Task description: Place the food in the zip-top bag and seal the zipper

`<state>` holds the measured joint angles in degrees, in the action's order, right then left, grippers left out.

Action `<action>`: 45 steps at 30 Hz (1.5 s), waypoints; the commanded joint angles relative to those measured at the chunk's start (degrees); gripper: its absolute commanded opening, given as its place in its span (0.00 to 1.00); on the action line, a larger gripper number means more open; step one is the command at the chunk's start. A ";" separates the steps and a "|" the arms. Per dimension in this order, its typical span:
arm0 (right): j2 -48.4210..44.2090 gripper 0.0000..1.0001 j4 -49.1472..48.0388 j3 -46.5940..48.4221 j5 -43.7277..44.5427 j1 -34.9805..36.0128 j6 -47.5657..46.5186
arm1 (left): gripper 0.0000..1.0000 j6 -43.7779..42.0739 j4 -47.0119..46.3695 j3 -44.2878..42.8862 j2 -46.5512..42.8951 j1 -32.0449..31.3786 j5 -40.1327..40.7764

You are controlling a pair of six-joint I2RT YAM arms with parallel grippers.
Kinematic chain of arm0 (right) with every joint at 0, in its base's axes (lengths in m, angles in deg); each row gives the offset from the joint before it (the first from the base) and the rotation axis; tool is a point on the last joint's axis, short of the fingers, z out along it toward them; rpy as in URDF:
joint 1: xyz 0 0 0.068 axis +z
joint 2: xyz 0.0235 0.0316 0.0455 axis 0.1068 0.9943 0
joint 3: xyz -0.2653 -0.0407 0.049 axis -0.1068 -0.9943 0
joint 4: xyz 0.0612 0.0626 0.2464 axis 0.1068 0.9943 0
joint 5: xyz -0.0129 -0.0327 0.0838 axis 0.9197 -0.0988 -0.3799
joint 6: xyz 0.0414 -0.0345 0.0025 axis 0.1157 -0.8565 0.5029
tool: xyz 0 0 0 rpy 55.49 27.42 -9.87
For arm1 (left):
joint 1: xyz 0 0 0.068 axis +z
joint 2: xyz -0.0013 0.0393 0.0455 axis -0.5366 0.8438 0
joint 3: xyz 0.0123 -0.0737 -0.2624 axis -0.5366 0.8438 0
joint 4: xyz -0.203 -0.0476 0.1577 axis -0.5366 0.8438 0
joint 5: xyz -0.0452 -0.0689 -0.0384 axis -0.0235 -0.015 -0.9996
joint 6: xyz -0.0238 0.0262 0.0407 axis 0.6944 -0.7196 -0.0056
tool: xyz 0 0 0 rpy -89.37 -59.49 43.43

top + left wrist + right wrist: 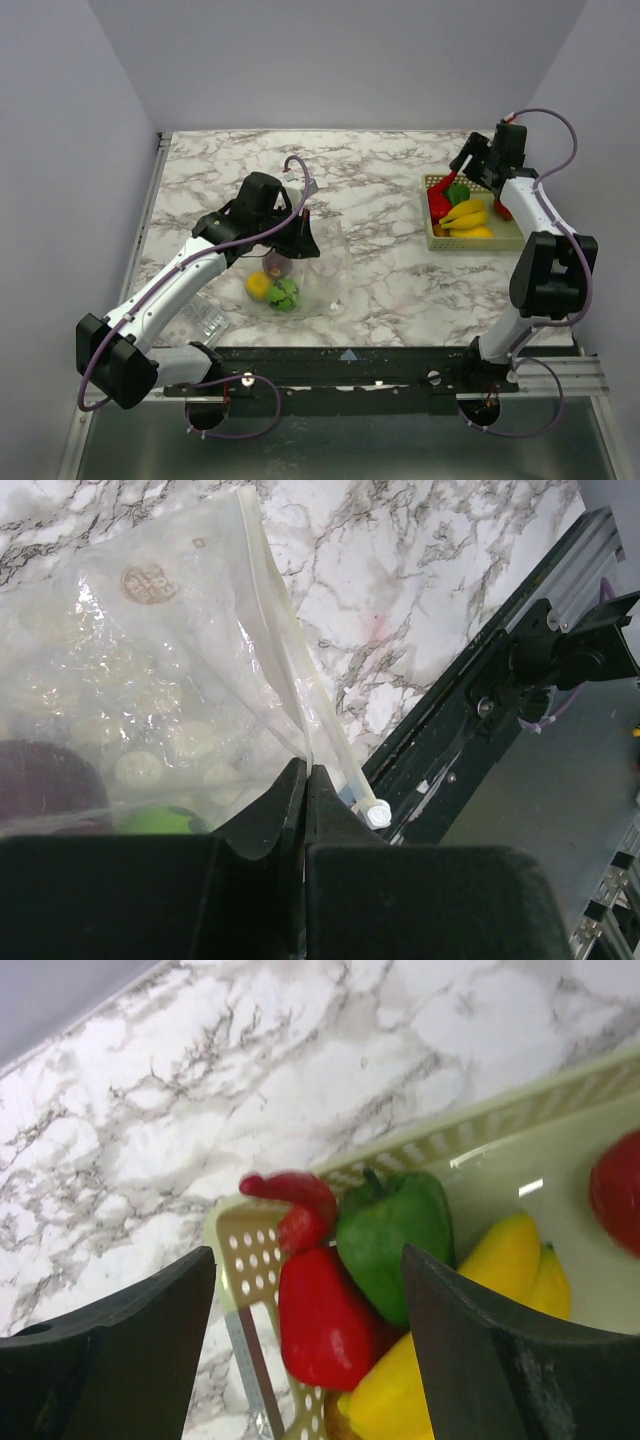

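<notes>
The clear zip-top bag [325,270] lies on the marble table and holds a yellow fruit [258,285], a green one [285,295] and a dark purple one [275,263]. My left gripper [300,243] is shut on the bag's top edge [305,770], beside the pale zipper [285,640] and its white slider [377,813]. My right gripper [464,166] is open and empty above the green basket's [510,234] far left corner. Between its fingers [308,1265] I see a red pepper [325,1325], a green pepper [395,1230], a red chilli [295,1195] and bananas [500,1260].
The basket's perforated rim [240,1245] stands at the table's right side, with another red fruit [503,208] in its far end. A small crinkly clear packet [205,322] lies near the front left edge. The black rail [470,710] runs along the table's near edge.
</notes>
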<state>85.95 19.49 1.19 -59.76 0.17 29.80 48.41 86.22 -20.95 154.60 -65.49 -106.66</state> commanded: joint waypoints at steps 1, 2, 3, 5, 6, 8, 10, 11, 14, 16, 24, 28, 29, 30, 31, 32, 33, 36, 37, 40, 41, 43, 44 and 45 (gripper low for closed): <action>5.26 0.76 -5.56 4.51 0.34 0.28 -6.28 | 0.00 -0.48 -0.14 -0.32 0.08 -0.18 -0.66; 5.84 0.74 -6.45 5.01 0.12 0.34 -6.72 | 0.00 -0.48 -0.12 -0.40 0.10 -0.13 -0.56; 6.39 0.72 -7.36 5.29 0.06 0.52 -7.18 | 0.00 -0.48 -0.11 -0.40 0.12 -0.18 -0.53; 7.68 0.68 -8.38 6.23 0.42 1.01 -8.21 | 0.00 -0.48 -0.11 -0.49 0.26 -0.18 -0.74; 8.25 0.66 -8.53 6.68 1.00 1.35 -8.67 | 0.00 -0.48 -0.17 -0.49 0.29 -0.18 -0.88; 9.41 0.64 -8.74 7.21 2.44 2.16 -9.30 | 0.00 -0.48 -0.13 -0.49 0.31 -0.14 -0.83; 10.61 0.64 -8.94 7.40 4.74 3.05 -9.83 | 0.00 -0.48 -0.08 -0.49 0.25 -0.14 -0.83; 11.04 0.62 -9.14 7.34 5.66 3.37 -10.10 | 0.00 -0.48 -0.09 -0.49 0.23 -0.13 -0.90; 12.37 0.57 -10.21 6.68 8.79 4.74 -10.57 | 0.00 -0.52 -0.04 -0.39 0.29 -0.12 -0.83; 13.26 0.55 -10.23 6.76 10.96 5.44 -11.00 | 0.00 -0.52 -0.15 -0.40 0.25 -0.15 -0.84; 10.17 0.20 -9.63 5.62 18.90 5.92 -9.90 | 0.00 -0.53 -0.18 -0.31 0.26 -0.18 -0.83; 5.76 0.11 -7.43 4.07 26.10 5.96 -9.22 | 0.00 -0.39 -0.11 -0.30 0.35 -0.17 -1.13; 4.80 0.10 -6.64 3.70 28.16 5.96 -9.23 | 0.00 -0.39 -0.11 -0.22 0.42 -0.12 -1.20; 3.59 0.09 -5.96 3.28 30.73 5.96 -9.16 | 0.00 -0.39 -0.20 -0.30 0.39 -0.14 -1.24; 2.51 0.08 -5.47 2.51 32.54 5.96 -9.02 | 0.00 -0.39 -0.19 -0.23 0.44 -0.16 -1.19; 1.10 0.07 -5.17 1.59 34.07 5.96 -9.14 | 0.00 -0.37 -0.19 -0.29 0.50 -0.17 -1.13; -0.42 0.07 -5.14 0.75 35.54 5.96 -9.09 | 0.00 -0.39 -0.21 -0.22 0.50 -0.16 -1.19; -4.25 0.04 -3.56 -1.62 38.46 5.96 -8.00 | 0.00 -0.39 -0.24 -0.29 0.49 -0.13 -1.18; -5.77 0.03 -3.03 -2.37 38.78 5.96 -7.26 | 0.00 -0.39 -0.22 -0.23 0.54 -0.16 -1.17; -10.17 0.03 -0.56 -4.13 35.46 5.96 -4.38 | 0.00 -0.39 -0.20 -0.31 0.54 -0.10 -1.09; -11.70 0.03 0.15 -5.01 32.86 5.93 -3.17 | 0.00 -0.39 -0.25 -0.31 0.58 -0.17 -1.14; -14.86 0.03 0.56 -6.91 26.73 5.96 0.06 | 0.00 -0.31 -0.27 -0.31 0.55 -0.10 -1.17; -16.38 0.02 0.53 -7.91 22.37 5.96 1.77 | 0.00 -0.30 -0.22 -0.35 0.66 -0.14 -1.25; -17.46 0.01 0.50 -9.16 18.69 5.96 3.61 | 0.00 -0.30 -0.27 -0.40 0.69 -0.16 -1.31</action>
<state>73.34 17.44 -4.25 -28.49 6.19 25.67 48.38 86.31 -20.93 154.95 -65.47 -106.66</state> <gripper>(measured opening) 0.190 0.011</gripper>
